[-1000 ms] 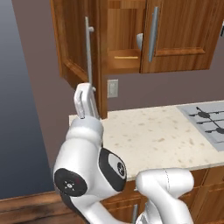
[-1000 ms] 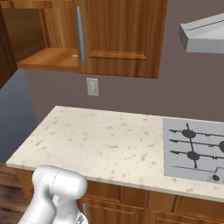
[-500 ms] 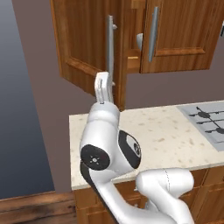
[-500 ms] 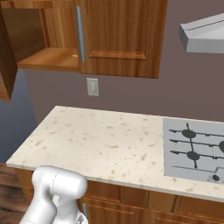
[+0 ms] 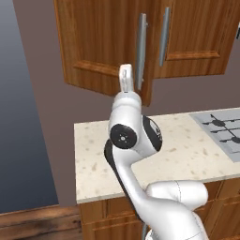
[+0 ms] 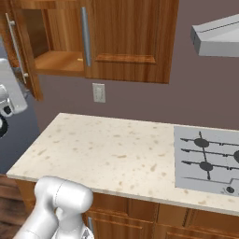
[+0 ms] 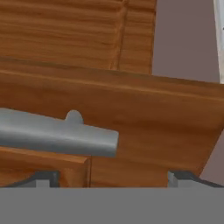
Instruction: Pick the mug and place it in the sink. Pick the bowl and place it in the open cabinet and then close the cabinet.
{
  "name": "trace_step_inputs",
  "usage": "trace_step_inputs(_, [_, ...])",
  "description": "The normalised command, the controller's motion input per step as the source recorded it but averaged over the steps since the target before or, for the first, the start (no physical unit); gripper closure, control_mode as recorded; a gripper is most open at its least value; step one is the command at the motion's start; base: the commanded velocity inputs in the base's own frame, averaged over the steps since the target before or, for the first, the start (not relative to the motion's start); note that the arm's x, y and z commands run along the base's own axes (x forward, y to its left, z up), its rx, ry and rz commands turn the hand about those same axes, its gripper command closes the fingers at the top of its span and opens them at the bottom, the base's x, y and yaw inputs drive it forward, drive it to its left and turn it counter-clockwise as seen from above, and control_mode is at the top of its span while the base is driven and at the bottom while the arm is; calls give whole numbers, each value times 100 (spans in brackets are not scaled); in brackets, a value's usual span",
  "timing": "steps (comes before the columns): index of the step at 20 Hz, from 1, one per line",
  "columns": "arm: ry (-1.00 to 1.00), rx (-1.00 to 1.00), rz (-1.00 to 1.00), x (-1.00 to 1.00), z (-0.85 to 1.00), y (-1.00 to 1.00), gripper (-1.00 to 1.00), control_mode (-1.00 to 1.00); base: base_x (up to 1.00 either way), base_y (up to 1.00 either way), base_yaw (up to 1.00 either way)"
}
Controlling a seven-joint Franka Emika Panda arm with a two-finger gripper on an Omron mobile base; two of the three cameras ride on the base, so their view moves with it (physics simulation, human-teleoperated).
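the fingers (image 7: pixel 113 177) stand wide apart, holding nothing, right against the cabinet (image 5: pixel 108 42) door by its silver bar handle (image 7: pixel 57 133), above the speckled surface (image 6: pixel 116 154).

I am seeing my arm (image 5: pixel 136 140) showing glossy white rounded shells with black joints, one round black cap with a small pale centre, and small dark finger tips (image 7: pixel 43 178)

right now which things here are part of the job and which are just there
Part of the job:
- cabinet, left door partly closed
- pincer, open, at that door's lower edge

Just there:
- counter
- stove
- wall socket
- range hood
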Motion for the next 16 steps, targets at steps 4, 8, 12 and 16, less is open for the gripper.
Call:
trace_step_inputs(4, [6, 0, 0, 92, 0, -46, -100, -100, 0, 0, 0])
trace_step_inputs(8, [7, 0, 0, 96, 0, -46, -100, -100, 0, 0, 0])
trace_step_inputs(12, [9, 0, 0, 100, 0, -32, -100, -100, 0, 0, 0])
trace_step_inputs(16, [9, 0, 0, 100, 0, -31, -100, -100, 0, 0, 0])
